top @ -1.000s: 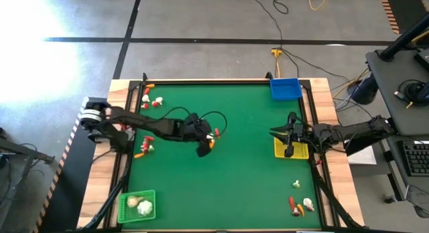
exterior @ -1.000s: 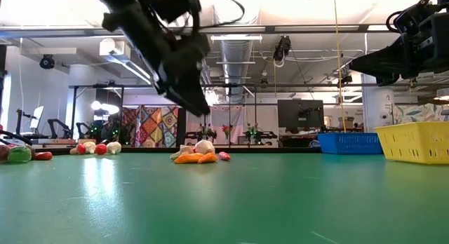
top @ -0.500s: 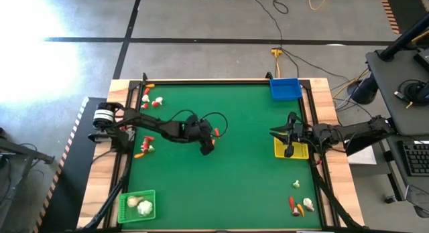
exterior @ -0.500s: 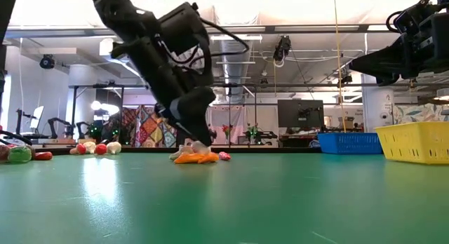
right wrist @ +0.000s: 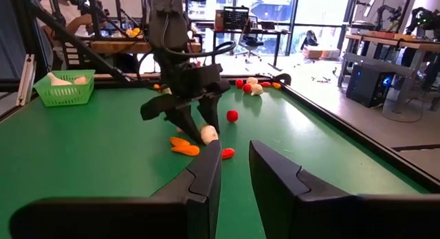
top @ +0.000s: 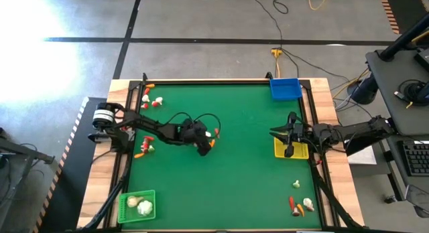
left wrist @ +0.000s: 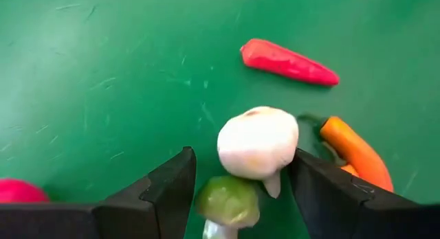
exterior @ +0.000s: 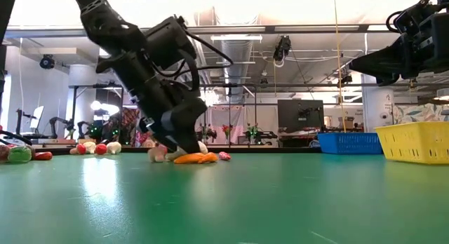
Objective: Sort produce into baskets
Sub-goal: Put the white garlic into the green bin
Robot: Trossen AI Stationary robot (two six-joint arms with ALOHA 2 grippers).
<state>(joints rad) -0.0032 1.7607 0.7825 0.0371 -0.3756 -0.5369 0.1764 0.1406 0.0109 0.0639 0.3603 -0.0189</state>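
My left gripper [top: 204,148] is open and low over the middle of the table, pointing down at a small cluster of produce. In the left wrist view its fingers [left wrist: 242,158] stand on either side of a whitish garlic bulb [left wrist: 258,141]. A green piece [left wrist: 229,201] lies against the bulb, an orange carrot [left wrist: 353,150] beside it, and a red chili [left wrist: 289,62] farther off. My right gripper [top: 283,140] is open and empty above the yellow basket [top: 295,151]. The blue basket [top: 285,89] stands at the far right. The green basket [top: 137,206] at the near left holds whitish bulbs. My left gripper comes from above with the garlic bulb [left wrist: 275,132] between its open fingers. One finger [left wrist: 323,184] stands right at the bulb's side; whether it touches the bulb I cannot tell. The bulb lies on the table.
More produce lies at the far left corner [top: 151,99], at the left edge [top: 143,150] and at the near right corner [top: 299,203]. A red piece [left wrist: 17,191] lies just outside one left finger. The green mat [top: 241,186] between the arms is open room.
My left gripper has gone down from well above the table onto the cluster of produce in the middle, and its fingers now stand at table height around the garlic bulb.
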